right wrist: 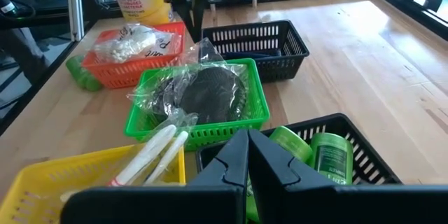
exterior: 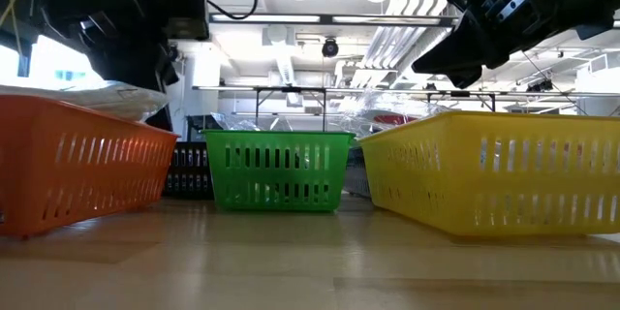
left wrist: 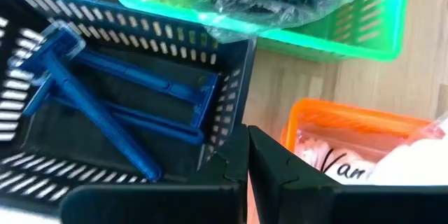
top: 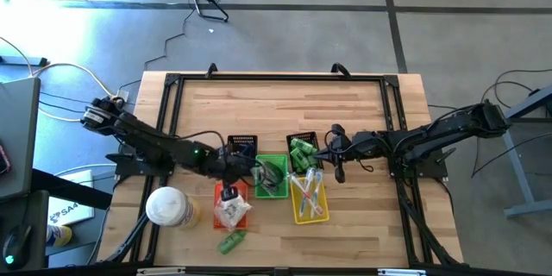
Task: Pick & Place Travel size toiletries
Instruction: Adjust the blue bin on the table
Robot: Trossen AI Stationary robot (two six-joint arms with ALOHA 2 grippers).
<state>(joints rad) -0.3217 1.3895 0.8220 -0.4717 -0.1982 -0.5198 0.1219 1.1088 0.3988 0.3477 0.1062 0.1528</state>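
- Seen from overhead, a wooden surface (top: pixel 362 121) carries five small baskets clustered at its centre, toward 6 o'clock.
- The left claw (top: pixel 229 191) hangs between a black basket (top: pixel 242 147) and an orange basket (top: pixel 232 207), fingers pressed together and holding nothing.
- The right claw (top: pixel 337 172) sits at 3 o'clock of the cluster, over the second black basket (top: pixel 304 151), also pinched shut and empty.
- Blue razors (left wrist: pixel 119 108) lie flat in the first black basket; their long handles cross at an angle, heads toward opposite ends. The left wrist view shows them whole.
- The green basket (right wrist: pixel 199 108) holds dark pieces in crinkled clear wrap (right wrist: pixel 199 94); what they are is hard to make out.
- Green bottles (right wrist: pixel 329 154) stand or lean in the second black basket, partly hidden behind the right claw's fingers (right wrist: pixel 269 175).
- White wrapped sticks (right wrist: pixel 150 150) lie slanted in the yellow basket (right wrist: pixel 42 185), one end raised toward its rim.
- Clear-wrapped white pieces (right wrist: pixel 133 42) fill the orange basket.
- One green tube (top: pixel 231 242) lies alone on the surface at 6 o'clock of the orange basket, its long axis slightly slanted.
- A round white-and-yellow container (top: pixel 170 207) stands at 9 o'clock of the orange basket.
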